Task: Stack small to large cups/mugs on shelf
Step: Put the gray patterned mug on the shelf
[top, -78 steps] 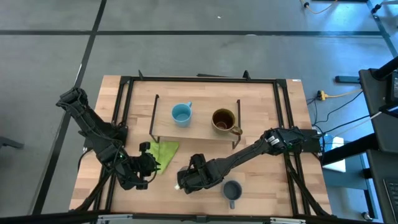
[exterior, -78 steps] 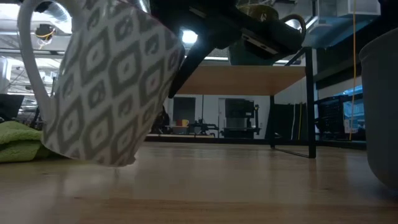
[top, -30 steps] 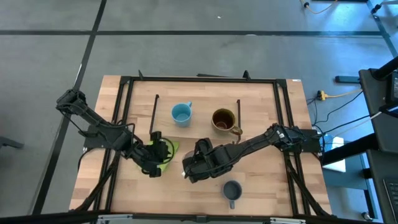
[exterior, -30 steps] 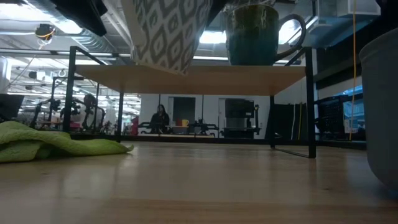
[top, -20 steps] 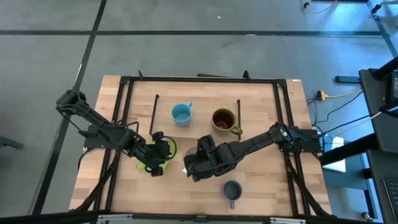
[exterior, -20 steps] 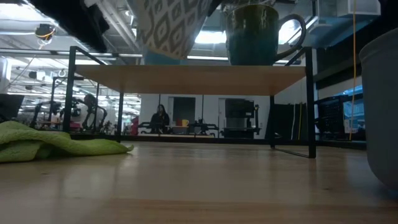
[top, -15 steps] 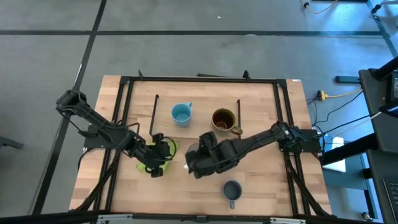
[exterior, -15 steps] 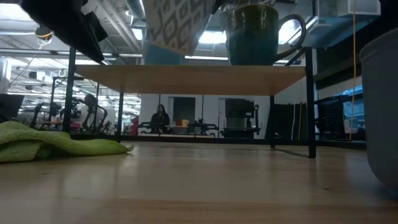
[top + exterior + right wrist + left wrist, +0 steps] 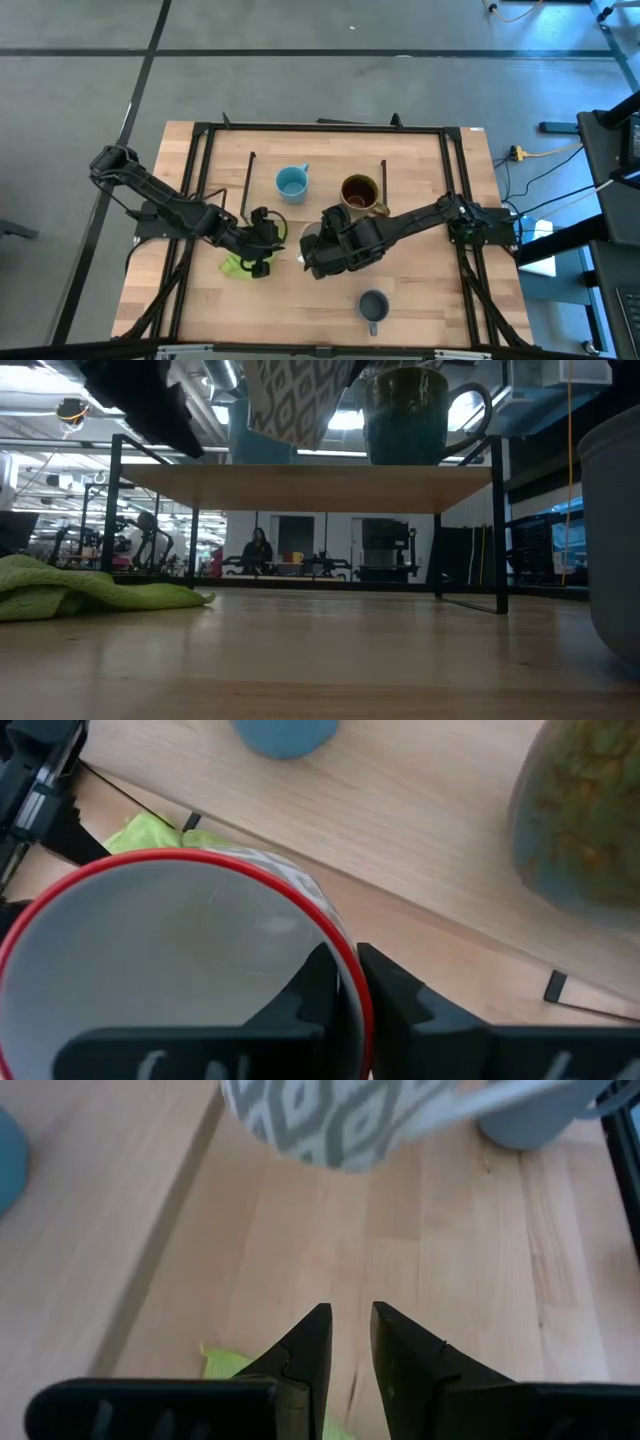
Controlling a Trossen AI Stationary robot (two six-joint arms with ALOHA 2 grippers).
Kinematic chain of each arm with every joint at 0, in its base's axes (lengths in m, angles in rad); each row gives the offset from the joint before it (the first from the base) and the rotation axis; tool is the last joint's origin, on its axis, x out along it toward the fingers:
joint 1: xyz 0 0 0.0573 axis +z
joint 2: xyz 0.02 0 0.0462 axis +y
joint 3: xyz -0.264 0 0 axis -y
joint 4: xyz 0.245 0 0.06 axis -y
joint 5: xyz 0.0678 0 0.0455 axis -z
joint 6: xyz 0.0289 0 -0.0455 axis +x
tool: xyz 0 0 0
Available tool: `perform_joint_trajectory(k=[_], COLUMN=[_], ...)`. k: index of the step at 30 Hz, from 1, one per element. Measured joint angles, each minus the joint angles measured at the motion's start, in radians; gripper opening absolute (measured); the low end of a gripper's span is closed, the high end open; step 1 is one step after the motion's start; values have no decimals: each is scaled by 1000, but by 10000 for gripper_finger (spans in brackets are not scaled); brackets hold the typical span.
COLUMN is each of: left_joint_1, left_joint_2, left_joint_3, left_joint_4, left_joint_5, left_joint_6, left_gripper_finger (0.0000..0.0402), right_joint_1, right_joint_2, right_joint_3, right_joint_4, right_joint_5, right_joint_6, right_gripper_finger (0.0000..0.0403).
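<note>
Right gripper (image 9: 345, 982) has its jaws pinched on the white mug's (image 9: 170, 970) rim, carrying it clear above the shelf's (image 9: 320, 210) front edge, while the left gripper (image 9: 348, 1335) hangs nearly closed, empty.

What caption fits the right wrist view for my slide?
Right pincer pinching the red-rimmed patterned mug by its wall, just short of the shelf.

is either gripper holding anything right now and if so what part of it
The right gripper holds the white patterned mug by its red rim, one finger inside and one outside, lifted off the table. The left gripper holds nothing.
</note>
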Motion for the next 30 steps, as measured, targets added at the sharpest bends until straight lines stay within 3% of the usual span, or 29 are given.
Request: perform_joint_trajectory(k=[30], left_joint_1=[19], left_joint_2=[0], left_joint_3=[1], left_joint_4=[11], left_joint_5=[23], left_joint_6=[-1], left_gripper_finger=[69], right_joint_1=[39], right_joint_2=[2], right_joint_3=[0], right_joint_4=[51], right_joint_5=[-21], right_joint_6=[55], right_gripper_finger=[33])
